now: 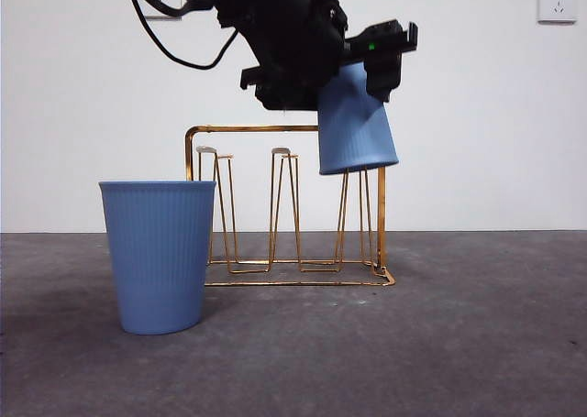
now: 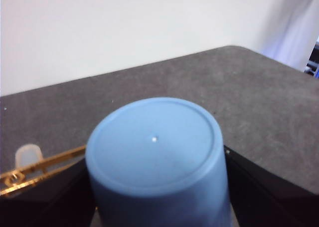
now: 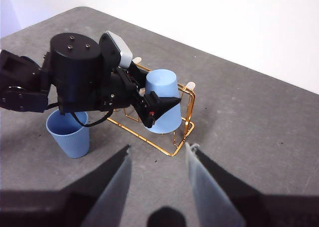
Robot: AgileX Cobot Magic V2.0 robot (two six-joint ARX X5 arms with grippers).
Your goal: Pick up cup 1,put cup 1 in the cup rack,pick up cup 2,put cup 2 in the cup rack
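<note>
My left gripper (image 1: 356, 76) is shut on an upside-down ribbed blue cup (image 1: 356, 124), tilted, mouth down, at the right end of the gold wire cup rack (image 1: 238, 129). The cup's rim sits level with the tops of the right-end pegs; whether a peg is inside it is hidden. The left wrist view shows the cup's flat bottom (image 2: 157, 147) between the black jaws, with a rack peg (image 2: 40, 163) beside it. A second blue cup (image 1: 159, 252) stands upright in front of the rack's left end. My right gripper (image 3: 157, 169) hangs open high above the scene.
The rack's left and middle hairpin pegs (image 1: 282, 206) stand bare. The left arm's dark body (image 3: 75, 80) looms over the rack and the standing cup (image 3: 70, 134). The grey table runs open to the right of the rack. A white wall is behind.
</note>
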